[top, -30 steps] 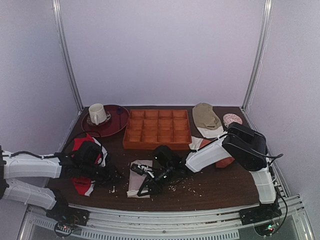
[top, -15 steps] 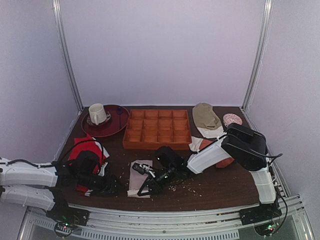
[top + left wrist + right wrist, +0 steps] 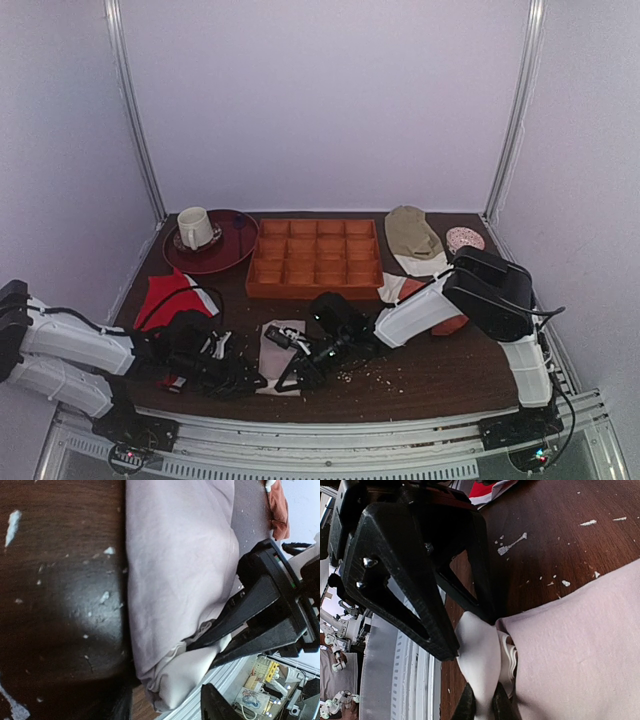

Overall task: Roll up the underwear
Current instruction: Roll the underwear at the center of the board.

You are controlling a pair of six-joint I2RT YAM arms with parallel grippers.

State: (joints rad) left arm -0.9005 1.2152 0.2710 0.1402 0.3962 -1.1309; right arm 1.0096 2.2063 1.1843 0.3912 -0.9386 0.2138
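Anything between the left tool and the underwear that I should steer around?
Nothing visible. The left tool is open, its tips at the near corner of the underwear, with only bare, flecked table beside them. The right tool is shut on the same near edge, just farther right, so it crowds the spot.

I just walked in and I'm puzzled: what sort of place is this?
Probably a robot test booth: pale walls enclose a small table, two robot arms are bolted at its edge, and props like an orange tray and a red garment lie about.
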